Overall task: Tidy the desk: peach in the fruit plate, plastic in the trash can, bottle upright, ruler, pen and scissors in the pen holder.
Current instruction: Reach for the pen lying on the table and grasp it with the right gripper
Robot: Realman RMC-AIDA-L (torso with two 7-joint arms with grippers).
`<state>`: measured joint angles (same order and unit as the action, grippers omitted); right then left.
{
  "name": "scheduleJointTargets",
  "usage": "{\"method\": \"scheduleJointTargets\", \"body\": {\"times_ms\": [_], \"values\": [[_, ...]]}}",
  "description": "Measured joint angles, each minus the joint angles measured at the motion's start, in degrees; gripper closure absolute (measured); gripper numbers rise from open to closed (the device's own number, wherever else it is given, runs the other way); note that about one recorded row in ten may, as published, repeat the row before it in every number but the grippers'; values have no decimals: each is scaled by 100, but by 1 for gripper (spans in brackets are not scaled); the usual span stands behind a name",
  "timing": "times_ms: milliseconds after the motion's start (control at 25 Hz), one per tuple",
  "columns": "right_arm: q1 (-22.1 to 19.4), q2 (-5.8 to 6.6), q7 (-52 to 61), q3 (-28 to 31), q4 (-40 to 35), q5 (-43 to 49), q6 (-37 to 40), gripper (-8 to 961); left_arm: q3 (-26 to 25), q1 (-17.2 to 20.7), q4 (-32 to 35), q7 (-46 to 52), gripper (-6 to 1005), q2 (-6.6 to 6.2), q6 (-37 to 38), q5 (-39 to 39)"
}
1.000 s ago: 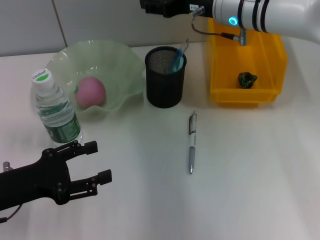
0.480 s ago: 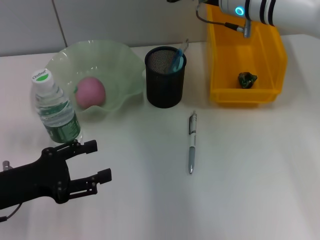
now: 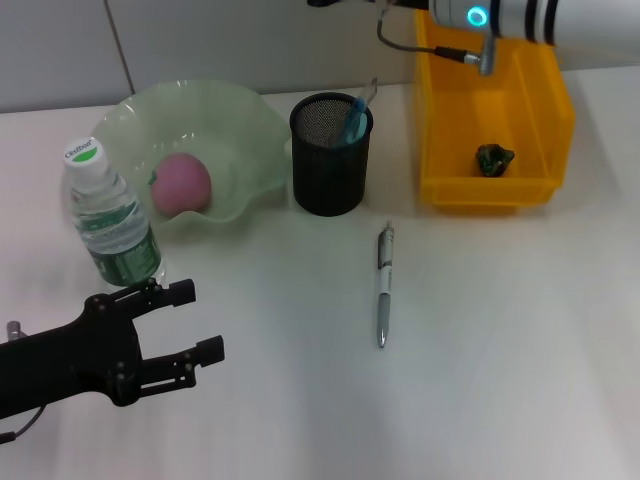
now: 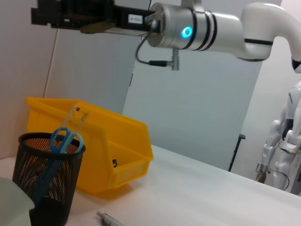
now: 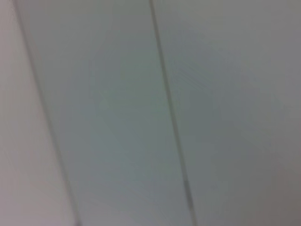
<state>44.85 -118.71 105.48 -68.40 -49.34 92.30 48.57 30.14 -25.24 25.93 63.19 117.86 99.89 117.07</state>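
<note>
The pink peach (image 3: 182, 185) lies in the green fruit plate (image 3: 245, 120). Beside the plate the bottle (image 3: 110, 215) stands upright. The black mesh pen holder (image 3: 330, 155) holds the blue scissors (image 4: 66, 141) and the clear ruler (image 4: 77, 117). On the table in front of the holder lies the pen (image 3: 383, 285). A dark piece of plastic (image 3: 493, 158) sits in the yellow trash can (image 3: 490, 195). My left gripper (image 3: 200, 321) hovers open and empty near the bottle at the front left. High above the holder and the bin is my right gripper (image 4: 56, 18).
A grey wall runs behind the table. The right wrist view shows only that wall. White tabletop stretches to the right of the pen and in front of the yellow bin.
My right arm has risen and pulled back, so its gripper has almost left the top of the head view. The left arm and the objects have not moved.
</note>
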Motion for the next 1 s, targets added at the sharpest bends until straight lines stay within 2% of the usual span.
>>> {"method": "scheduleJointTargets", "body": {"times_ms": [80,240,320,360,400,480,560,800,920,960,1000], "values": [[-32,23,661,23,-339,510,259,217,0,-4,0,0,156,-3,-1,0],[26,37,2325,56,-1150,2086,964,217,0,-6,0,0,157,-2,0,0],[136,37,3049,60,-1461,2711,1412,217,0,-6,0,0,157,2,0,0],[294,53,3604,102,-1648,3177,1891,217,0,-4,0,0,157,4,-2,0],[294,53,3604,102,-1648,3177,1891,218,0,-2,0,0,157,5,-3,0],[488,95,4126,218,-1746,3544,2425,218,0,4,0,-26,157,6,-8,0],[806,140,4812,468,-1754,4005,3294,218,3,8,0,-91,157,10,-26,0],[1193,171,5826,719,-1482,4616,4154,218,95,13,22,-306,157,-8,-13,49],[1405,224,6157,779,-968,4855,4385,219,345,53,115,-417,157,-26,32,59],[1550,297,6280,793,-481,4901,4458,219,421,69,149,-461,157,-28,41,60],[1550,297,6280,793,-481,4901,4458,219,486,87,182,-522,157,-26,51,61]]}}
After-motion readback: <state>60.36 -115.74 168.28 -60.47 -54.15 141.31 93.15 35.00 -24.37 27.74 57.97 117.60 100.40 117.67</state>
